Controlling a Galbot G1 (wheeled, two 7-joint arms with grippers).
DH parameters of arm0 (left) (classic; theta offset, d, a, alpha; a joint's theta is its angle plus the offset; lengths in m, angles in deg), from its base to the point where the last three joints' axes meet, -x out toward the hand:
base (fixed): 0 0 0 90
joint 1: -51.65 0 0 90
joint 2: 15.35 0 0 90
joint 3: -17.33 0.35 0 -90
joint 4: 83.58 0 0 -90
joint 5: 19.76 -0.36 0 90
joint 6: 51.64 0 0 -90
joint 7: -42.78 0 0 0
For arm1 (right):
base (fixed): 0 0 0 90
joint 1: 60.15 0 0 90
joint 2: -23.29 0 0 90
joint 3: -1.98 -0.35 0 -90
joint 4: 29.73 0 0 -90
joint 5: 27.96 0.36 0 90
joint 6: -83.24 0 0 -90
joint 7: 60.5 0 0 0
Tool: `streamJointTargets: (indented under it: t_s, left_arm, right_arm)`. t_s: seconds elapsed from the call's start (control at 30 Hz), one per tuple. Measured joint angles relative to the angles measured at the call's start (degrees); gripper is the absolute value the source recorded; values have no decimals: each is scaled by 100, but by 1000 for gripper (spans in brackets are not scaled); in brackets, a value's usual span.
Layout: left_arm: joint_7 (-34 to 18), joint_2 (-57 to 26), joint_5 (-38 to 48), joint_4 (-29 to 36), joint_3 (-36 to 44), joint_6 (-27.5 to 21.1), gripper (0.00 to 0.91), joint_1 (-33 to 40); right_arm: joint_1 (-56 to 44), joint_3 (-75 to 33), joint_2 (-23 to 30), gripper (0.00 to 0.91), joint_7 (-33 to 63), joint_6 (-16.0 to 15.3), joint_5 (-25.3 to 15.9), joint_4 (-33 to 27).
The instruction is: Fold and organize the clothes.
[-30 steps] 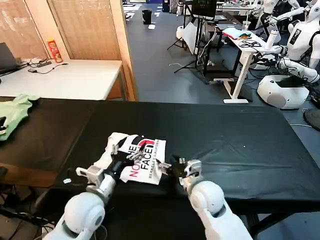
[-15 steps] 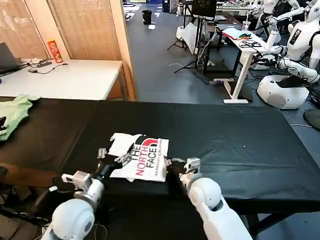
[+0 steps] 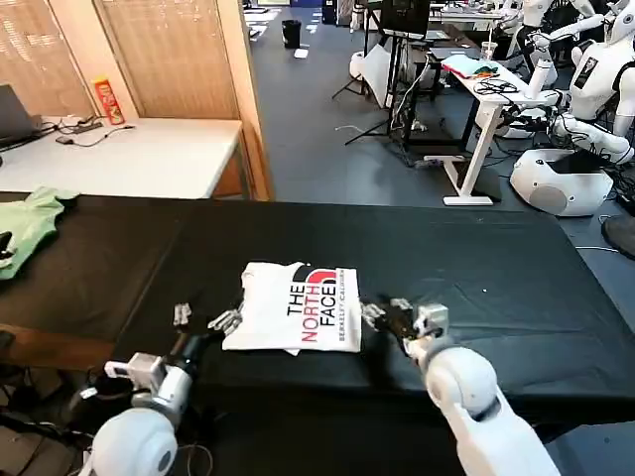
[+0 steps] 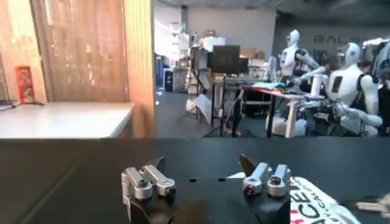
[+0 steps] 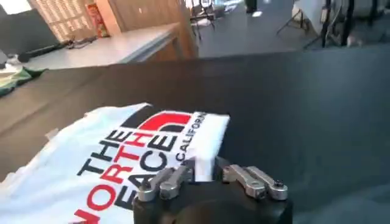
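The white cotton T-shirt (image 3: pixel 294 309), folded into a compact rectangle with its black-and-red "THE NORTH FACE" print facing up, lies flat on the black cloth-covered table (image 3: pixel 476 268), close to the edge nearest me. My left gripper (image 3: pixel 203 317) sits well above the table just beside the shirt's left edge, its fingers (image 4: pixel 145 182) spread wide and holding nothing; in my left wrist view the printed corner of the shirt (image 4: pixel 311 201) lies just past one finger, apart from it. My right gripper (image 3: pixel 389 315) rests just beside the shirt's right edge, also spread apart with the shirt's white edge between the fingers (image 5: pixel 256 181); from my right wrist view one finger overlaps the shirt's (image 5: pixel 122 152) near white border, though I cannot tell whether it touches the fabric. A crumpled light green garment (image 3: pixel 28 224) lies at the table's far left end, well apart from the shirt. Behind it stands a pale work table (image 3: pixel 149 159) bearing a red-and-yellow canister (image 3: pixel 107 100).
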Motion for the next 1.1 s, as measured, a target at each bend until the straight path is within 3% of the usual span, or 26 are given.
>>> streamJointTargets:
  t_s: [0.2,0.37,0.5,0.63,0.77,1.1]
  left_arm:
    - [-279,-19,44,137,37,5,878,-198]
    - [-339,-51,-34,362,-75,46,878,-599]
    - [-443,-69,-82,577,-194,52,878,-1035]
    - [-525,-72,-96,743,-286,58,878,-1471]
    - [-568,-84,-99,816,-367,61,878,-1825]
    - [-577,-196,-81,936,-596,-14,878,-2383]
  right_arm:
    - [-786,-350,-235,878,147,939,-940,519]
    - [-1760,-605,-207,878,596,2194,-1721,829]
    - [-2507,-804,-139,878,851,2787,-1993,1044]
    - [-3158,-984,-67,878,1054,3074,-2165,1346]
    - [-3809,-1133,45,878,1265,3146,-2254,1714]
    - [-5094,-1355,236,878,1666,2913,-1938,2362]
